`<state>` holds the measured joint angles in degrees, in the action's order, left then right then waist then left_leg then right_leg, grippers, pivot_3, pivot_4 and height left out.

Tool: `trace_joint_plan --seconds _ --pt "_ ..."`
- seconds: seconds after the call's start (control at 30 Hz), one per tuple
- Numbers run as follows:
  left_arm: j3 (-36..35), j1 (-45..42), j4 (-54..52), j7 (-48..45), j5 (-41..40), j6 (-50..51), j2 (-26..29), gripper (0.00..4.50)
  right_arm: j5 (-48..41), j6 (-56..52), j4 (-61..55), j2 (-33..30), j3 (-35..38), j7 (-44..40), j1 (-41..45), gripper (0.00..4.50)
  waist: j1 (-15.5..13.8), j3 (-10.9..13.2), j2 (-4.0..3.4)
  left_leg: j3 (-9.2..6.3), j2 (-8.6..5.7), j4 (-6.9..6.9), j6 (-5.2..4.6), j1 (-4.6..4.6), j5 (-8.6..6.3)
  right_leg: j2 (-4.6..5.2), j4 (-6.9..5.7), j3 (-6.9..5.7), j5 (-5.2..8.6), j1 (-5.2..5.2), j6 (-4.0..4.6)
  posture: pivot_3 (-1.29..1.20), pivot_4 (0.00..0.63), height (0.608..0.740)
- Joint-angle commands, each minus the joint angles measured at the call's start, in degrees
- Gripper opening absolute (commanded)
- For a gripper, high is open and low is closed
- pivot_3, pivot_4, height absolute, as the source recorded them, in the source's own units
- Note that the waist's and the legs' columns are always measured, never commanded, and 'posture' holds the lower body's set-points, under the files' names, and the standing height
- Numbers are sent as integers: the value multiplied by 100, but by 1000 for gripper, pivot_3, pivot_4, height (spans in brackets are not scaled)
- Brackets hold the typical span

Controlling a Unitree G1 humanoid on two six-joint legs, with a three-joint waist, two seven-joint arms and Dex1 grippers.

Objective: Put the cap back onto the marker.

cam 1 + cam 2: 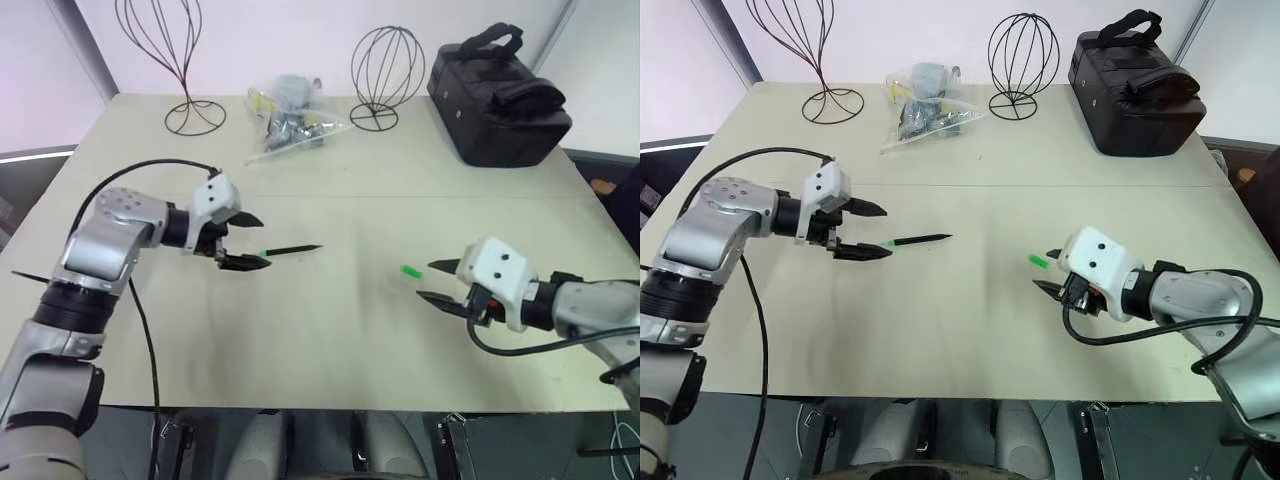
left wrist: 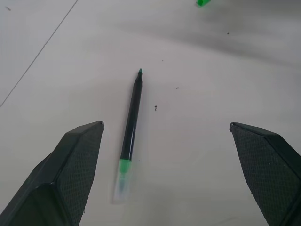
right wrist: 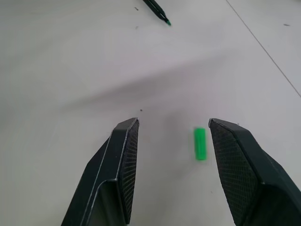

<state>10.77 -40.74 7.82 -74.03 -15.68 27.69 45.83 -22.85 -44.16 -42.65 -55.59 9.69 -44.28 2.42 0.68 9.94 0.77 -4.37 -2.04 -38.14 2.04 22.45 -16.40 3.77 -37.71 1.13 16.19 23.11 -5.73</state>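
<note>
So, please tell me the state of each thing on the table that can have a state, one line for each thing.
marker: uncapped, lying flat on the table, not held.
cap: off the marker, lying on its side, not held.
left gripper: open, fingers either side of the marker.
right gripper: open, fingers either side of the cap.
black bag: resting upright at the far edge.
plastic bag: lying flat, holding small items.

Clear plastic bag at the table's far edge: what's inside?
The clear plastic bag holds a jumble of small items, grey and dark with some yellow. Its crumpled film and the pile itself hide what they are and how many.
</note>
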Motion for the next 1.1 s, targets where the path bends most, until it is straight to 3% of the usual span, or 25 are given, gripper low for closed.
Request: trace_joint_plan --seconds 0.03,0.33,1.1 --pt "-207 9 -80 -31 -52 -67 62 4485 -57 -12 -210 30 69 80 33 2406 0 0 0 0 0 0 0 0 0 0 0 0 0 0 0 0 150 740" --pt "-197 4 4 -54 -16 -68 -7 4485 -64 -132 -334 102 56 203 -50 2406 0 0 0 0 0 0 0 0 0 0 0 0 0 0 0 0 150 740" --pt "32 -485 1370 -385 550 -727 -355 4485 -218 -317 -480 85 153 312 -56 2406 3 0 0 0 0 -2 0 0 0 -1 -2 -1 0 0 0 0 150 740"
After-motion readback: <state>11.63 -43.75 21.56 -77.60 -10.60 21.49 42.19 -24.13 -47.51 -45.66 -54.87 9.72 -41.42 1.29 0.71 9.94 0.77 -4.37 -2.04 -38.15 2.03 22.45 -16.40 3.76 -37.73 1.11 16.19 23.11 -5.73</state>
